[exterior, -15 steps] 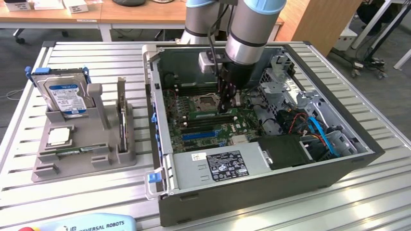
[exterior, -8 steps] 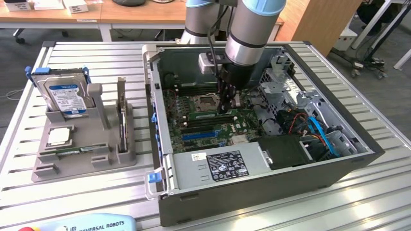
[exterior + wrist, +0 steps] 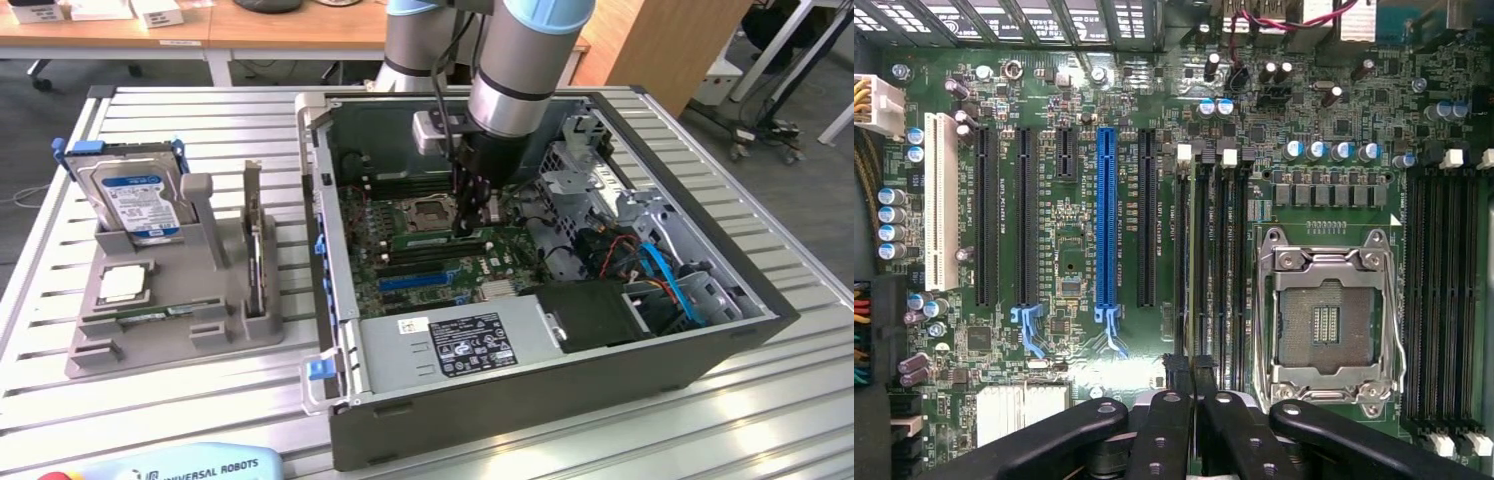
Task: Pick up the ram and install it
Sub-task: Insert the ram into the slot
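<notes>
Lying low in the front trough of the grey holder [image 3: 160, 352], the ram [image 3: 140, 318] has its long axis running from the exterior view's left to its right. One end points toward the open computer case [image 3: 534, 400] and the other away from it. It sits outside the case on the slatted table [image 3: 200, 120], in front of the blue-labelled hard drive [image 3: 134, 200]. The gripper [image 3: 467, 232] [image 3: 1191, 372] is well apart from it, down inside the case. It is clenched tight over the motherboard [image 3: 1074, 270], at the end of the memory slots [image 3: 1204, 270] beside the processor socket [image 3: 1324, 320]. Whether its fingertips [image 3: 1174, 368] pinch anything cannot be told.
</notes>
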Robot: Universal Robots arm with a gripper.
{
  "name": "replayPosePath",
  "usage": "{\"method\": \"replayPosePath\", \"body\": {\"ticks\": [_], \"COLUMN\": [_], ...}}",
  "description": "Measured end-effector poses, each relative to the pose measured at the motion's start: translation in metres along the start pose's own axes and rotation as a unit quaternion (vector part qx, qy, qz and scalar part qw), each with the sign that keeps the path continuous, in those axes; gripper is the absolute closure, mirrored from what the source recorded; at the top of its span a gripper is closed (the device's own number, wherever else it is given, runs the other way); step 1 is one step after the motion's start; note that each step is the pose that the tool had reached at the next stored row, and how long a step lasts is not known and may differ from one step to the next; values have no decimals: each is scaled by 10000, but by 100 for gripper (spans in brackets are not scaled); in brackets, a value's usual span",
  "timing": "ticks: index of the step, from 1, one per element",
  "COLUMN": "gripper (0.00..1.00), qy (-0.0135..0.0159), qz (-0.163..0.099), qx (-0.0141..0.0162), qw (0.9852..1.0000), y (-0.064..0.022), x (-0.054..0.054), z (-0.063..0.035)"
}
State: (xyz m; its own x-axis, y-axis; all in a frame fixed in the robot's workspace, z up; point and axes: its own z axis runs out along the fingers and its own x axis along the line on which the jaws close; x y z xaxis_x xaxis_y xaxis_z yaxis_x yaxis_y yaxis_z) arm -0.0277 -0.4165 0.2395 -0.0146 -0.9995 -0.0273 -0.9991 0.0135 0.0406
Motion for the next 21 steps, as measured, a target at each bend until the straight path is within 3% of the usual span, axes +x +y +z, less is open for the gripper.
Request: {"method": "replayPosePath", "body": {"ticks": [21], "gripper": [89], "qy": [-2], "qz": [52], "qx": [1], "qw": [10000], "y": [-2], "x": [5], "z": [37]}}
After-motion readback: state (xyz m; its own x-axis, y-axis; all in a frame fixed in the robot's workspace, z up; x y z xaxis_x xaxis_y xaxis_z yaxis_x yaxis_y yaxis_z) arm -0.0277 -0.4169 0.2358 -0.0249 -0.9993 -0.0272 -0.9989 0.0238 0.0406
